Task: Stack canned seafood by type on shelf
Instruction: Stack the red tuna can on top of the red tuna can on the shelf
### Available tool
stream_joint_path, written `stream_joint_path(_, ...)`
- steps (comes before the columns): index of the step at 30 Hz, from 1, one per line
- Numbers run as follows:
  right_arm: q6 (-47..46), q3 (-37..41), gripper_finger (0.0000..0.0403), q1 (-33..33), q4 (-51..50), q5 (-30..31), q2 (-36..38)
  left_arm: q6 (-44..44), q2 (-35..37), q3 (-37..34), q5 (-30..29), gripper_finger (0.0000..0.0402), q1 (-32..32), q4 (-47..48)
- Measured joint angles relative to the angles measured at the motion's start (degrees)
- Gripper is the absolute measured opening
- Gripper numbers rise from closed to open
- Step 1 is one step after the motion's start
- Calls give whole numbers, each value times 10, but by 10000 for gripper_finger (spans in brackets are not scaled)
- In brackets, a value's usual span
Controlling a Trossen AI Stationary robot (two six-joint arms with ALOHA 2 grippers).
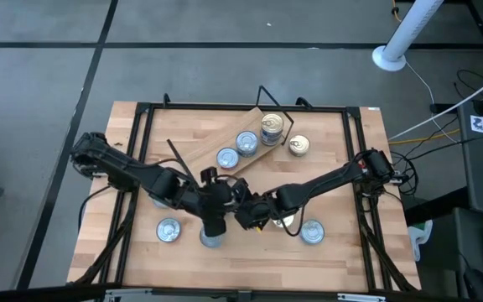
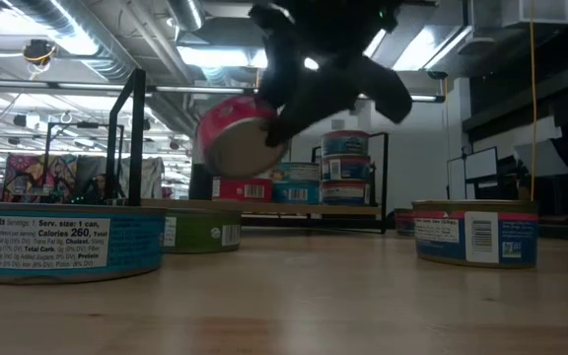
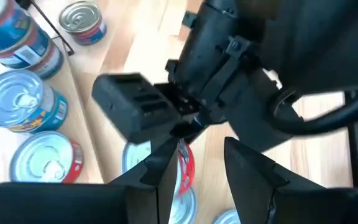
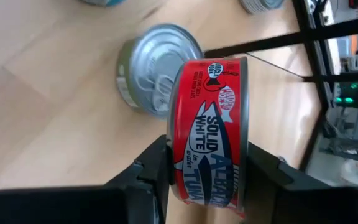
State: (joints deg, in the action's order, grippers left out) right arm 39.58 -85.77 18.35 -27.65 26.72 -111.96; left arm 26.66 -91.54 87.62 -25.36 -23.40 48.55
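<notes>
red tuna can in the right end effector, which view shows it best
Right wrist view: the red tuna can fills the frame, label readable, clamped between the fingers. Low view shows it lifted and tilted; left wrist only a sliver; high view hides it.

My right gripper (image 4: 207,177) is clamped on a red-labelled tin (image 4: 210,127), one finger pressed against each flat face, so the tin stands on edge between them and hangs clear of the table. My right arm (image 1: 334,179) reaches in from the table's right side, stretched low toward the middle. My left arm (image 1: 132,174) comes in from the left, elbow bent, and its wrist meets the right one near the table's centre. My left gripper (image 3: 197,168) sits just beside the right, its fingers parted, touching nothing that I can make out.
</notes>
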Motion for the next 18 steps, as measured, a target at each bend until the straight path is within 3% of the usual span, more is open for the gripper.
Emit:
stream_joint_path(8, 73, -28, 132, -12, 1, 86, 0, 23, 59, 0, -6, 127, 1, 76)
stream_joint_path(18, 89, -28, 133, -95, 11, 79, 0, 58, 119, 0, -26, 127, 2, 140)
